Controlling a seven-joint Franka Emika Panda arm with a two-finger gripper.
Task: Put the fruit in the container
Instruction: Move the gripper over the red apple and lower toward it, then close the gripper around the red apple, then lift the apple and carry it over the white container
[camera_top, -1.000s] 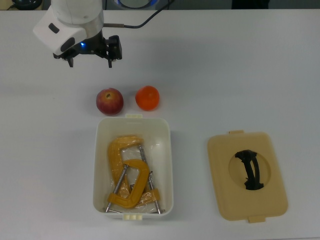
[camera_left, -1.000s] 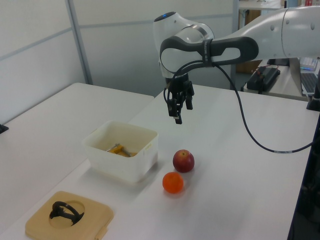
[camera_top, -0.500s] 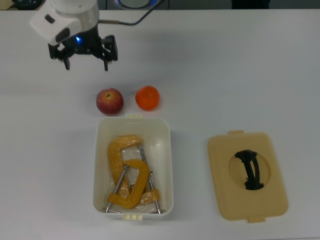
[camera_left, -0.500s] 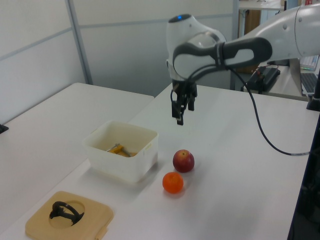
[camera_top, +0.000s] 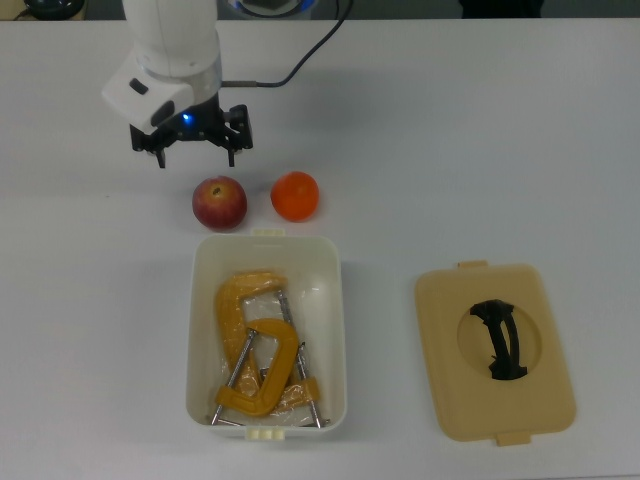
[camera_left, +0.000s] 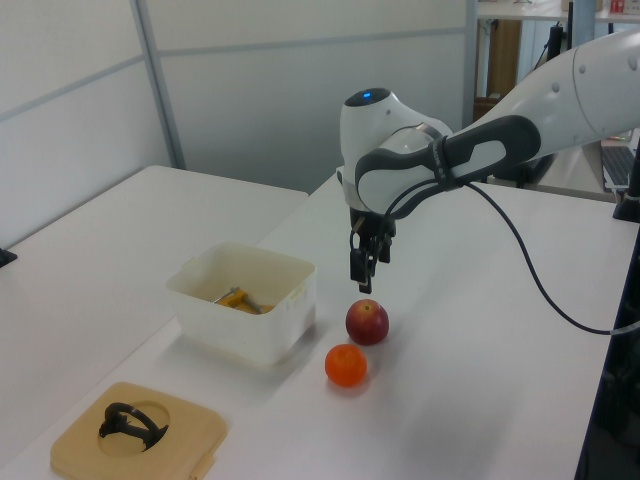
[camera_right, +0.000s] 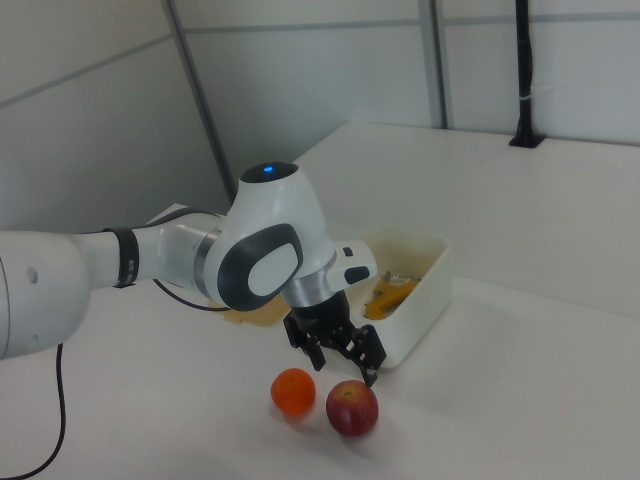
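Gripper (camera_top: 196, 152) hangs just above the apple (camera_top: 219, 202) with fingers spread and nothing between them, pointing down at the table (camera_top: 480, 150). Apple and orange fruit (camera_top: 295, 195) sit side by side, apart, on the table just beyond one short end of the white container (camera_top: 266, 335), which holds yellow C-clamps (camera_top: 255, 350); tan lid (camera_top: 494, 352) lies flat at the top view's right

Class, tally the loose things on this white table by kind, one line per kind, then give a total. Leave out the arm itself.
Fruit: 2, the apple and the orange
Yellow clamps: 2, both inside the tub
White tub: 1
Tan lid: 1
Total: 6
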